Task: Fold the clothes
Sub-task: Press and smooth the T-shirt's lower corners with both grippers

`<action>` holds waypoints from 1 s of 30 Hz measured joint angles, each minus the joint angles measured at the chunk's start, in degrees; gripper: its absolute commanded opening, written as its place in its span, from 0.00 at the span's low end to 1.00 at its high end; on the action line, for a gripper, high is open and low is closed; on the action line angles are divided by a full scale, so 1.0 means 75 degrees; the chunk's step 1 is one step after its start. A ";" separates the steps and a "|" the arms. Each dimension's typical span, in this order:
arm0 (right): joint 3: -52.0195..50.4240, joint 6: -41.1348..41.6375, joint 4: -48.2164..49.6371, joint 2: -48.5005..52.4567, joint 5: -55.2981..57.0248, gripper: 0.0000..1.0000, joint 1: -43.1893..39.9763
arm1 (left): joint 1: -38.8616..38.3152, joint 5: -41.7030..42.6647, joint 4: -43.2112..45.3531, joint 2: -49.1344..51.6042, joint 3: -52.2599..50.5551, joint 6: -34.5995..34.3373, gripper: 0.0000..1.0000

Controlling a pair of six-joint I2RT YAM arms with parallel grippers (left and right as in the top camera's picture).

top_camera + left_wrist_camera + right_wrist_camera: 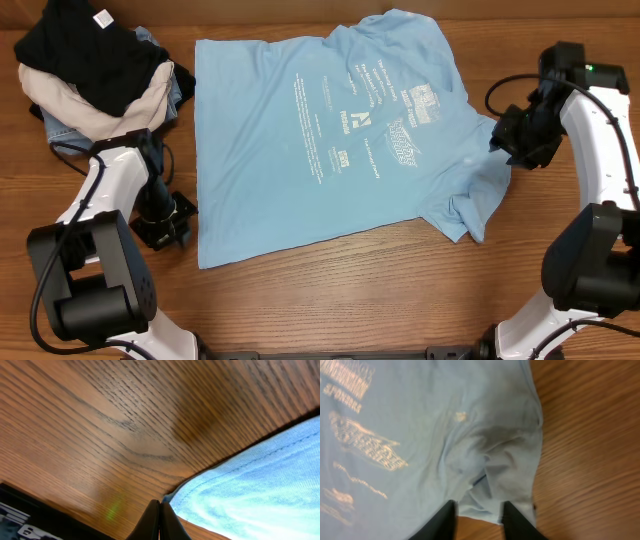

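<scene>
The sky-blue T-shirt (300, 170) lies spread flat in the middle of the table, print side up, with a rumpled sleeve at the right. My left gripper (172, 222) is low at the shirt's lower-left corner. In the left wrist view its fingers (160, 516) are shut together, with the shirt's hemmed corner (260, 490) just to their right and nothing visibly between them. My right gripper (503, 140) is at the right sleeve. In the right wrist view its fingers (477, 517) are open, well above the bunched sleeve (495, 470).
A pile of other garments sits at the back left: a black one with a white tag (85, 50), a cream one (90, 115) and a denim-blue one (55, 125). Bare wooden table (330, 290) shows in front of the shirt.
</scene>
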 measured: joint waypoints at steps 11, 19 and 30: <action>-0.1792 0.0606 0.1332 0.0000 -0.0067 0.11 0.0000 | -0.2057 0.0117 0.0329 -0.0764 0.0000 0.0201 0.04; -0.2923 0.0921 0.2017 0.0000 -0.0087 0.13 0.0000 | -0.2512 0.0647 0.0997 -0.0586 0.0000 0.0198 0.04; -0.3739 0.1311 0.2836 0.0000 0.0029 0.20 -0.0108 | -0.2512 0.0685 0.1527 0.0452 0.0000 0.0198 0.04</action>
